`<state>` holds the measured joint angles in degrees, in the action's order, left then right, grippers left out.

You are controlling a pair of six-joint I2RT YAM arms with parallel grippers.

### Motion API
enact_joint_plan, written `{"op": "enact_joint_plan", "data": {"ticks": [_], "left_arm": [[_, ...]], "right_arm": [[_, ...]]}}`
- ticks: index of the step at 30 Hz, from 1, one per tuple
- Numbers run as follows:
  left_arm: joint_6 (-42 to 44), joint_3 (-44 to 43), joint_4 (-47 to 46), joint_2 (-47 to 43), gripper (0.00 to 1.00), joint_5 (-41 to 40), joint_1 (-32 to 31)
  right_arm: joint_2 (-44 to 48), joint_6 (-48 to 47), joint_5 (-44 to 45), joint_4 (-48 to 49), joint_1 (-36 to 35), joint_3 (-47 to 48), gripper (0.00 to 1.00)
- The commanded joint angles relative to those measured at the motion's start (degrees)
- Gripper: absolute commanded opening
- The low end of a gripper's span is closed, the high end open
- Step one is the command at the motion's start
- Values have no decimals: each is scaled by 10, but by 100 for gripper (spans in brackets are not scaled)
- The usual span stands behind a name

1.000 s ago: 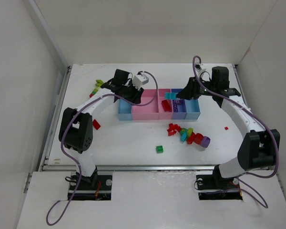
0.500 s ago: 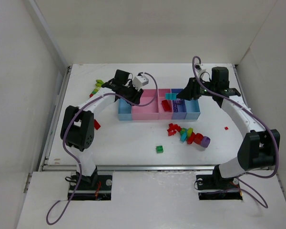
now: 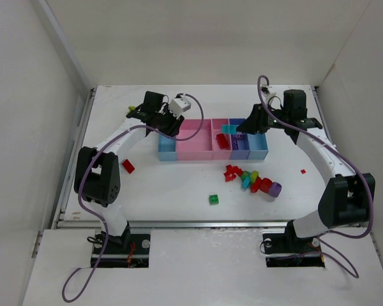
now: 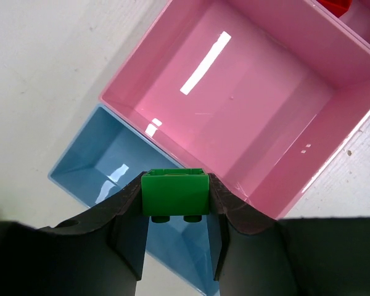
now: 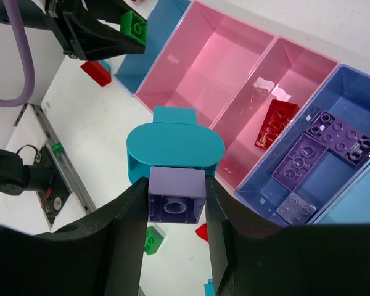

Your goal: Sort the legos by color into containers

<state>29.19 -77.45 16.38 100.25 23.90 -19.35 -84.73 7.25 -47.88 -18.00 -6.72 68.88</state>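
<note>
Two arms are up over the tray row. On the left, the left gripper (image 4: 174, 206) has its fingers clamped on a green brick (image 4: 174, 191), one finger on each side. It hangs above the light blue end tray (image 4: 92, 166), right by the wall that tray shares with the wide pink tray (image 4: 246, 111). A lone red brick (image 3: 128, 167) lies on the table (image 3: 179, 185) in front of that end.

Next along, the narrow pink tray (image 5: 296, 74) has a red piece (image 5: 276, 123) lying in it, and the purple-blue tray (image 5: 351, 86) holds a few flat purple bricks (image 5: 324, 151). The right gripper (image 5: 176, 216) is pinched on a purple brick (image 5: 176, 197) with a teal rounded piece (image 5: 176, 151) stuck to it. It's above the middle of the row, but I can't tell exactly which tray it's over.

In front of the trays a loose green brick (image 3: 213, 199) sits by itself. To its right is a small pile (image 3: 252, 180) of red, teal, yellow-green and purple ones. The far light blue tray (image 3: 260, 146) closes the row on the right.
</note>
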Motion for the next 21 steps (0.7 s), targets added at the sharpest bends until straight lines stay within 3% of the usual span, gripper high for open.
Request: {"op": "enact_joint_plan", "data": {"ticks": [1, 8, 12, 21], "left_arm": [[11, 10, -10, -32, 0, 4, -2], [24, 4, 2, -22, 0, 10, -2], [41, -16, 15, -16, 0, 10, -35], [26, -10, 15, -15, 0, 18, -8]], "right_arm": [[23, -11, 0, 5, 3, 6, 0], [23, -16, 0, 5, 3, 6, 0], [23, -16, 0, 5, 3, 6, 0], [28, -27, 6, -6, 3, 6, 0]]}}
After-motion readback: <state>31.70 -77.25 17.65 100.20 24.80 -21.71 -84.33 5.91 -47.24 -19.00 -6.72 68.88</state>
